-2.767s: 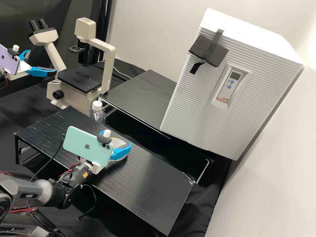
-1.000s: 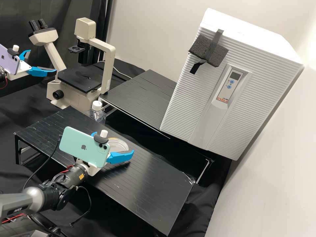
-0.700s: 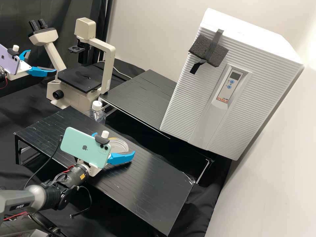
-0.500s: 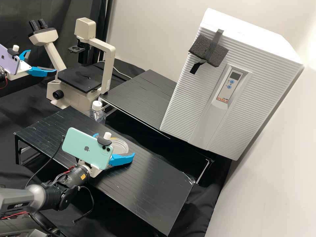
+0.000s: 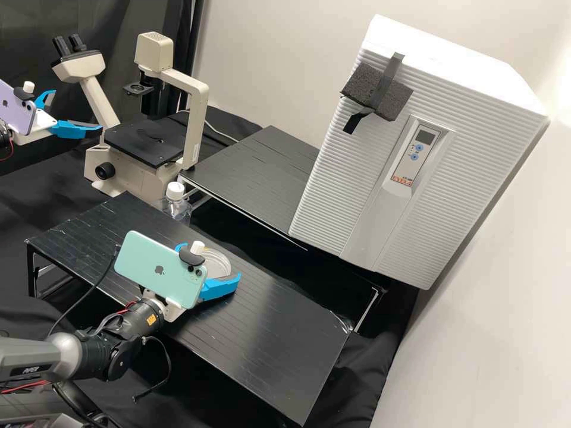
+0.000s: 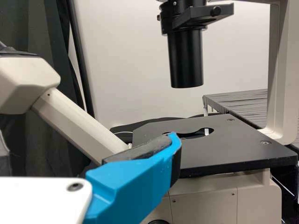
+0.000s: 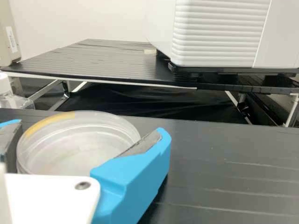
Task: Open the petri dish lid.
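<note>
The round clear petri dish lies flat on the near black platform; whether its lid is on I cannot tell. Around it stands my right gripper, one blue finger on each side. In the right wrist view, yellowish tape marks part of the rim of the dish, which sits between the fingers of the right gripper; contact with them is unclear. Off by the microscope, my left gripper stands open and holds nothing. One finger of the left gripper shows before the microscope stage.
The near platform extends right of the dish. A white-capped bottle stands behind it, the microscope at back left. A large white ribbed unit rests on the farther black platform.
My right gripper is lower than at first. Within the last second it has shifted slightly, and its fingers stand a little closer together around the dish. The left arm has kept still.
</note>
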